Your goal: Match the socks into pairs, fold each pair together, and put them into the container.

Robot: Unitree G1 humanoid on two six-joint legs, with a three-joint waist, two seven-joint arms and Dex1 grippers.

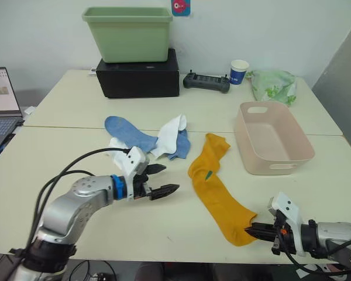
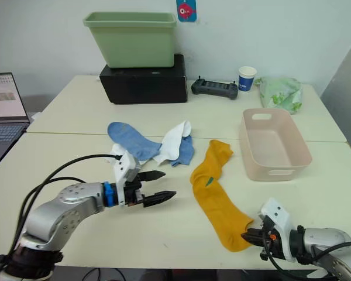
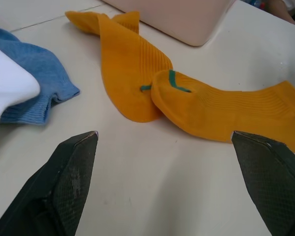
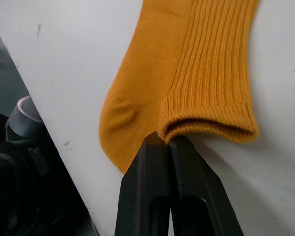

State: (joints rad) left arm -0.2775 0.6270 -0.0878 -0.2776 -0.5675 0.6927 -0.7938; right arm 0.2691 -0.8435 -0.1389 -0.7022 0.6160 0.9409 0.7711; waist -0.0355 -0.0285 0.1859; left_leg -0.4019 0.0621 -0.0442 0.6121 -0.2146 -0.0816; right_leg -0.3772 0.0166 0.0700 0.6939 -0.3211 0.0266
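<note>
Two mustard-yellow socks [image 1: 217, 196] lie overlapped end to end in a long strip on the table's front half. My right gripper [image 1: 251, 229] is shut on the near sock's cuff edge [image 4: 211, 125] at the table's front edge. To the left of the yellow socks, my left gripper [image 1: 170, 178] hovers open and holds nothing. Behind it lies a heap of socks: a blue sock [image 1: 127, 132], a white sock [image 1: 172, 132] and another blue sock [image 1: 180, 146]. The pale pink container [image 1: 246, 143] stands empty at the right.
A green tub [image 1: 128, 32] sits on a black box [image 1: 139, 75] at the back. A black controller [image 1: 206, 82], a paper cup [image 1: 239, 71] and a green plastic bag [image 1: 273, 85] line the back right. A laptop [image 1: 0, 102] is at the far left.
</note>
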